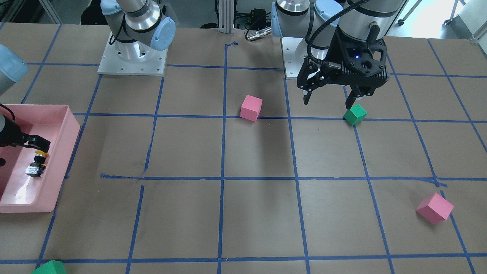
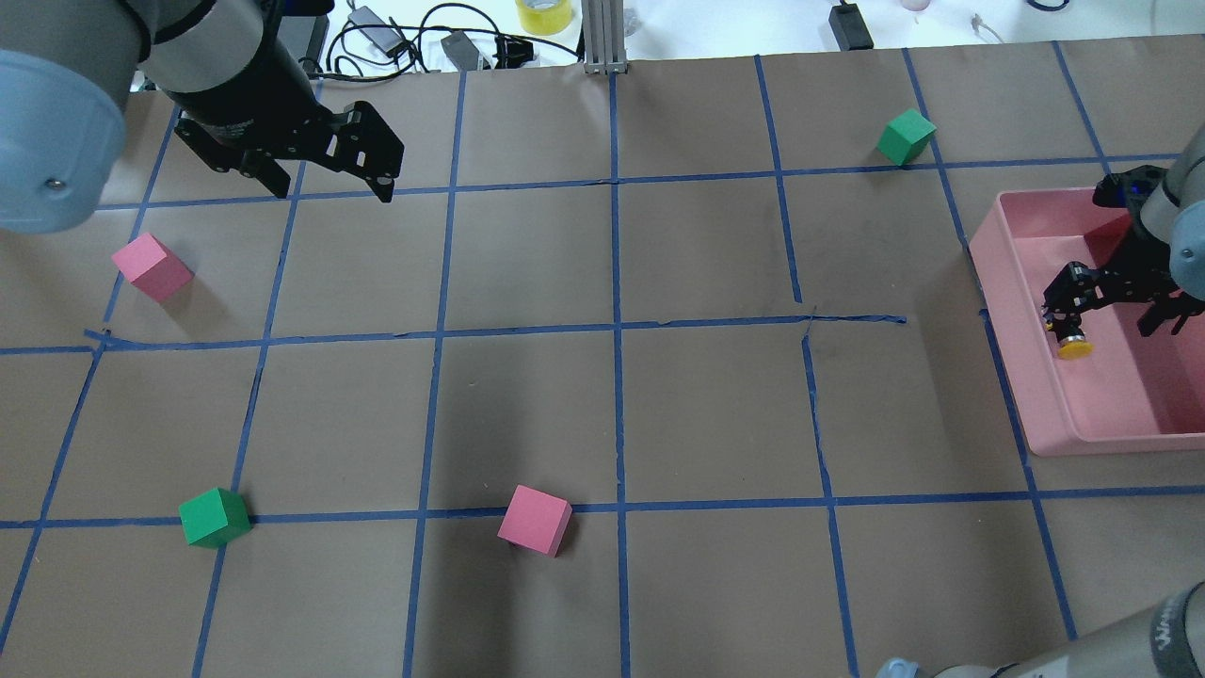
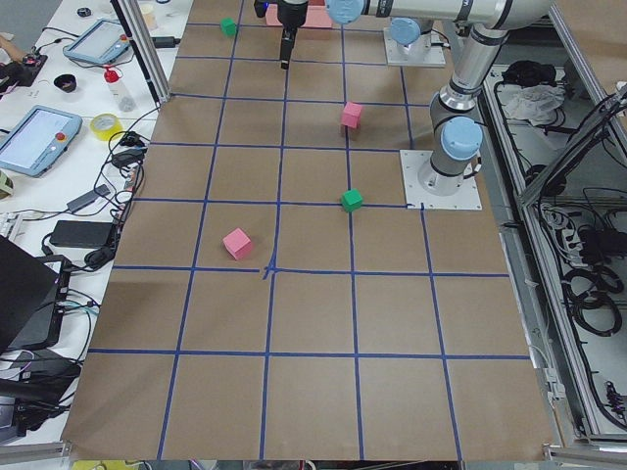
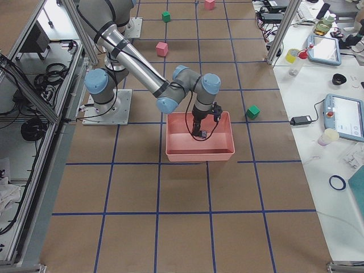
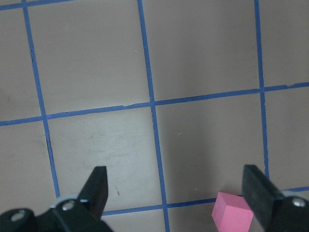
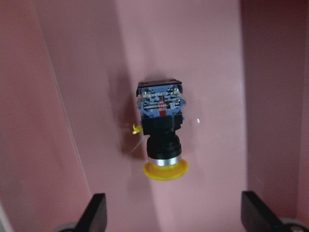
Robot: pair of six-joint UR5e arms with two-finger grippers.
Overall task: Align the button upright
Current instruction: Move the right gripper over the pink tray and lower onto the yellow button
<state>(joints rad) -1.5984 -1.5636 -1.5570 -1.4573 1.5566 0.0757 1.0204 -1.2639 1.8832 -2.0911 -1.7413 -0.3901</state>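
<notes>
Front-facing view: set across the worktop [image 1: 258, 213], facing the robot and angled steeply down; robot base [image 1: 131, 64] at top of frame. Overhead view: behind the robot, looking forward and down. Both cover the worktop and the pink tray [image 2: 1026, 377] — right edge overhead, lower left in the front view. Side views: high, distant, at opposite ends, looking along the worktop. Left wrist view: close above the worktop, left fingers [image 5: 99, 186] at bottom. Right wrist view: closest — straight into the tray, right fingers [image 6: 96, 210] at bottom.
</notes>
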